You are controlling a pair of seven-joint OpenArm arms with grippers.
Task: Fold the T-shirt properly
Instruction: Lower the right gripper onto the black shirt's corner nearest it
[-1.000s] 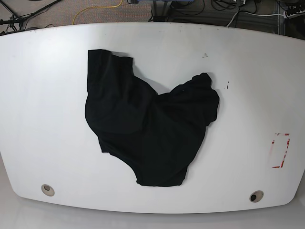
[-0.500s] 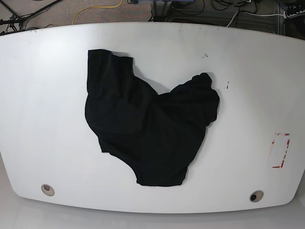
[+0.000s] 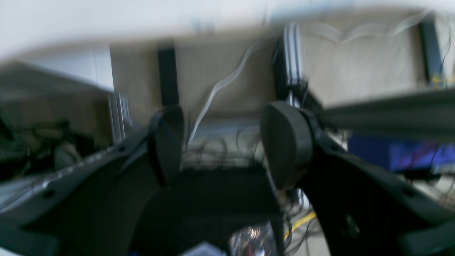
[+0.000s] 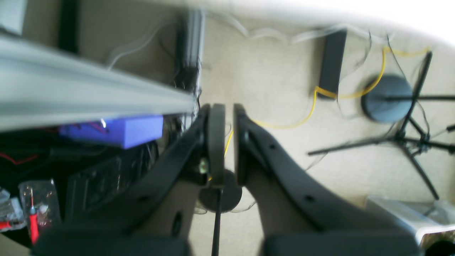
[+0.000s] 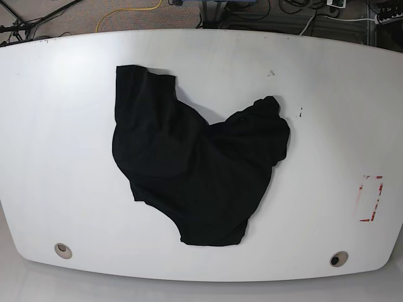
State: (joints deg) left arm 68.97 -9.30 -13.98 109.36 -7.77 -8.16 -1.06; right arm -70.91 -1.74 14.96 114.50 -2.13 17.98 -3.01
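The black T-shirt (image 5: 192, 167) lies crumpled in a heap on the middle of the white table (image 5: 56, 126) in the base view, one part stretching to the back left and another bunched at the right. Neither arm shows in the base view. In the left wrist view, my left gripper (image 3: 227, 142) is open with a wide gap between its pads, holding nothing, pointing at the floor beyond the table. In the right wrist view, my right gripper (image 4: 229, 142) is shut, pads nearly touching with nothing between them, over carpet and cables.
A red-and-white marked rectangle (image 5: 371, 198) sits near the table's right edge. Two round holes (image 5: 62, 250) (image 5: 339, 258) lie near the front edge. Cables, a yellow cord (image 4: 320, 106), a tripod (image 4: 408, 135) and a blue box (image 4: 117, 131) are on the floor off the table.
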